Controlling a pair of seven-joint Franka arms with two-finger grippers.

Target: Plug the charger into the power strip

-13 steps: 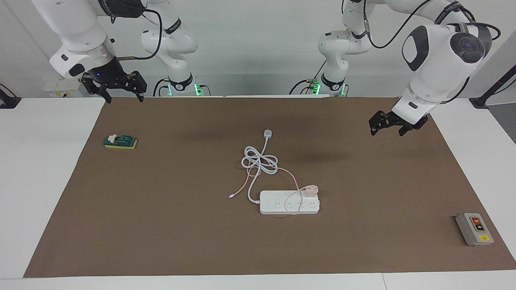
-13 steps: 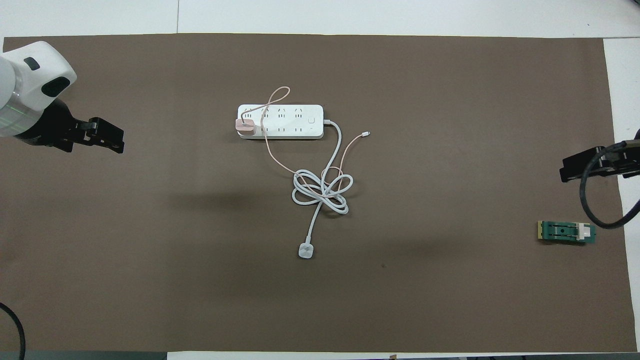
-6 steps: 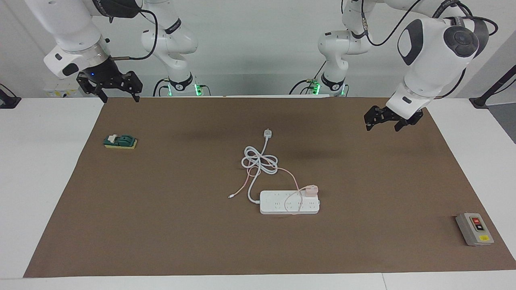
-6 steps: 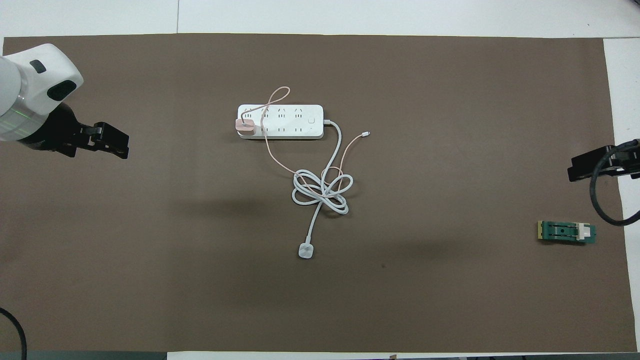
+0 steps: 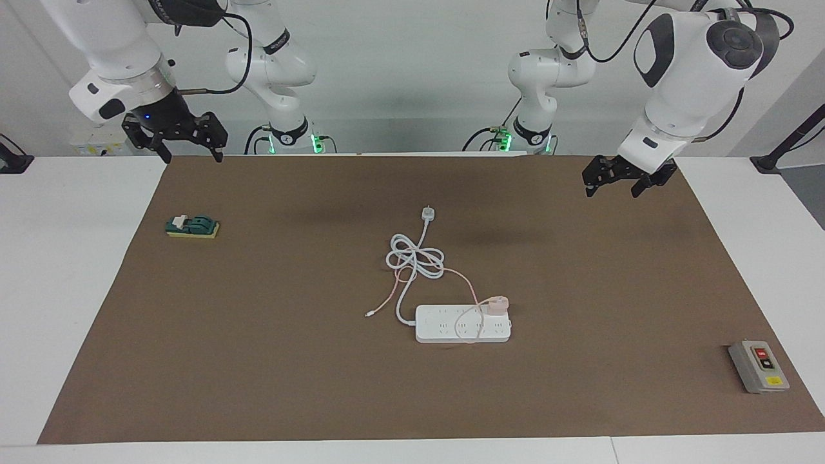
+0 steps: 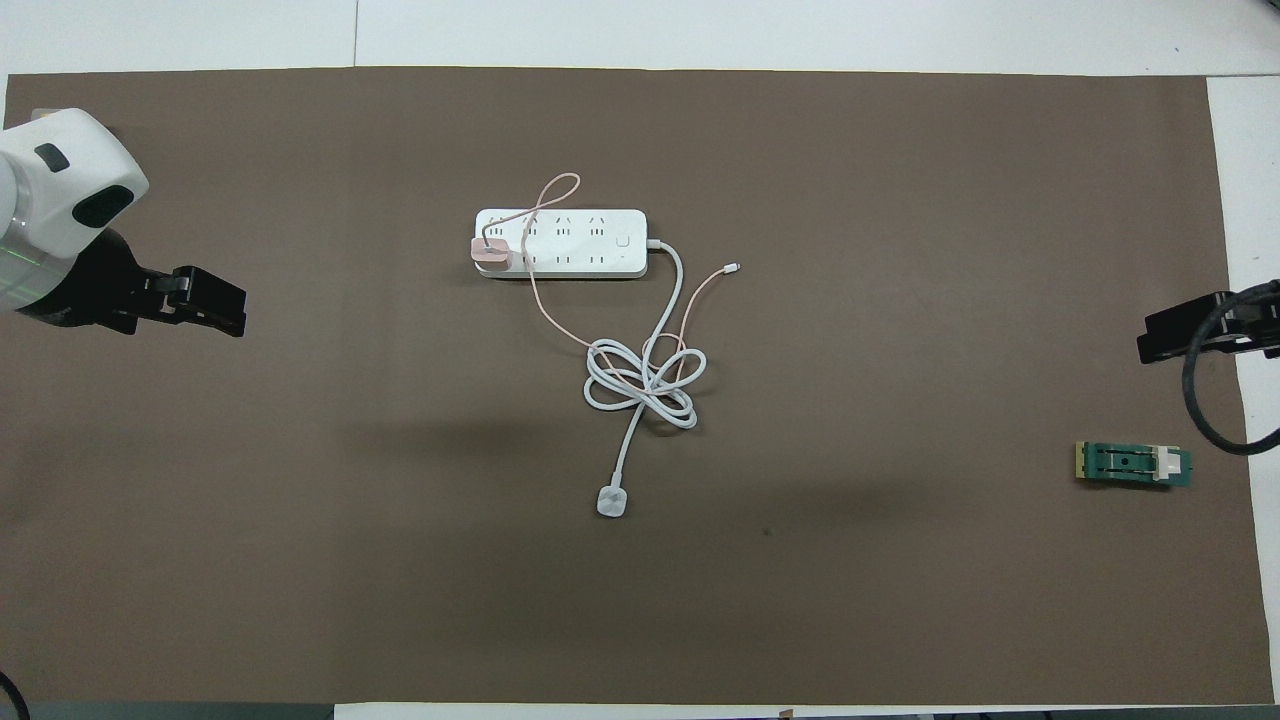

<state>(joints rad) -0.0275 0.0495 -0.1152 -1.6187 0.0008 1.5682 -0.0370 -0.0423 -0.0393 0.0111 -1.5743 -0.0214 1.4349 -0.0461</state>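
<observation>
in the facing view the pale pink charger sits plugged into the white power strip at its end toward the left arm, unmoved, while the left gripper, fingers spread and empty, has risen and drawn back toward the brown mat's edge by the robots; the right gripper, fingers apart, hangs over the mat's side edge, barely shifted. in the overhead view the charger and strip lie as before, the left gripper has slid slightly toward its own end, and the right gripper shows only partly, fingers' spread unclear there.
</observation>
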